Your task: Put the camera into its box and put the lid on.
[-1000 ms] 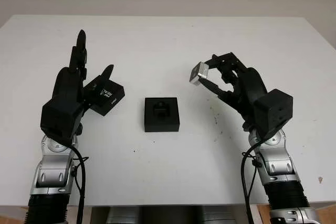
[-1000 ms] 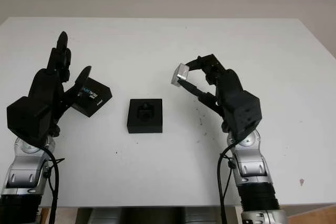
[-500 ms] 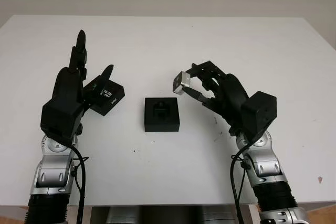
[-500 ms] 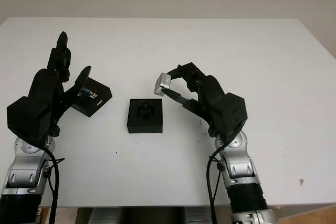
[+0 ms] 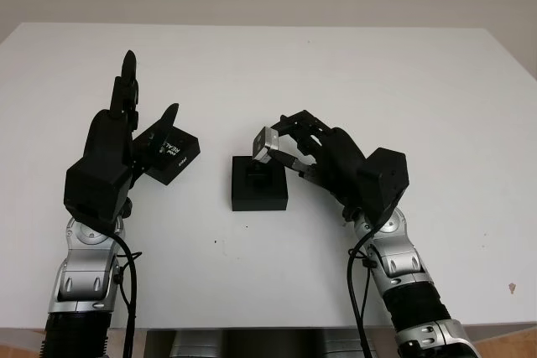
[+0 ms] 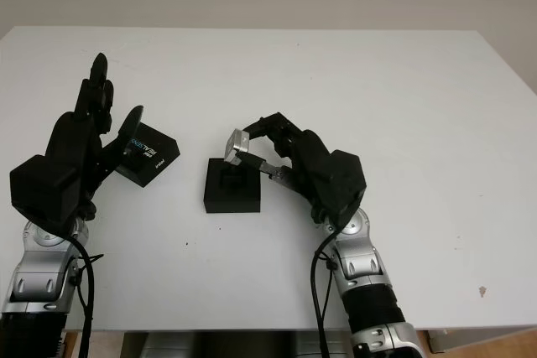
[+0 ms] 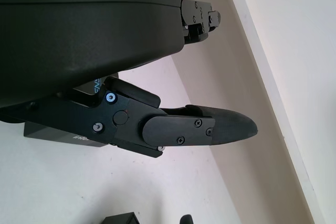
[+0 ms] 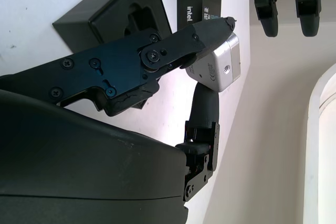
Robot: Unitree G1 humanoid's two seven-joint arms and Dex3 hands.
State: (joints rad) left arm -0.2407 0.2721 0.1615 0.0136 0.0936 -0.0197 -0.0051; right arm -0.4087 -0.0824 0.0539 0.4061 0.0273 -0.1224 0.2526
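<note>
right hand [image 5: 281, 144] with camera [image 5: 268, 141] now over box [image 5: 258, 184], closer than before

1. Even, soft light falls on the white table [image 5: 352, 81], which reads bright with no hard glare.
2. Shadows are faint and short, lying close under the box [image 5: 258, 183] and the lid [image 5: 170, 157].
3. The black shells of the left hand [image 5: 126, 136] and right hand [image 5: 294, 144] lose detail in their darkness.
4. The silver camera [image 8: 218, 66] catches a mild sheen in the right wrist view.
5. The left wrist view shows its nearest black shell slightly soft.
</note>
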